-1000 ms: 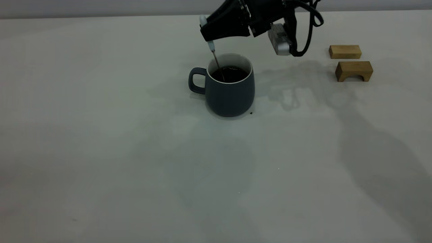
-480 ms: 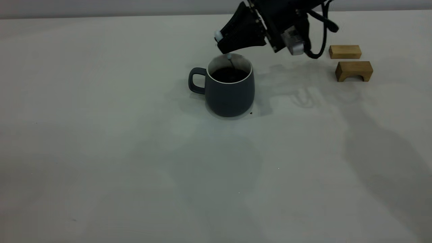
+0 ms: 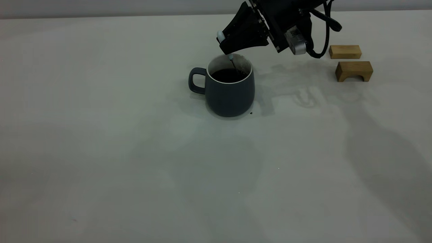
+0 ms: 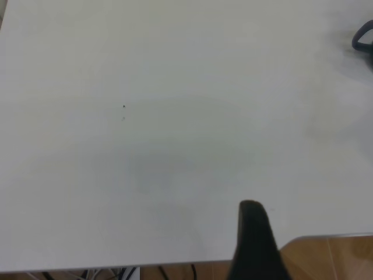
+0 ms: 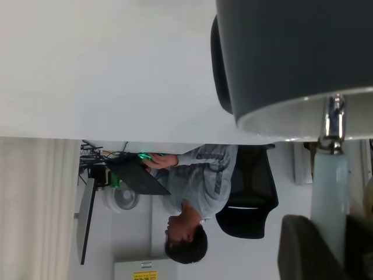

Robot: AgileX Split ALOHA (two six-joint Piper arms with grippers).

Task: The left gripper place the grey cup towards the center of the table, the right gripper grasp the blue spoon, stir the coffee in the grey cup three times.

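Stirring was underway: the right gripper (image 3: 226,45), clamped on the blue spoon (image 3: 231,59), hung over the grey cup (image 3: 229,91), already placed mid-table; the remaining stir count was unclear, and the left gripper's (image 4: 254,245) finger spread couldn't be told.

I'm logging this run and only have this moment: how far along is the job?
Done: the grey cup stands near the middle of the table, and the left gripper is pulled back by the table's edge. In hand: the right gripper holds the blue spoon with its neck dipping into the coffee. Left: any remaining stirs; the count cannot be read here.
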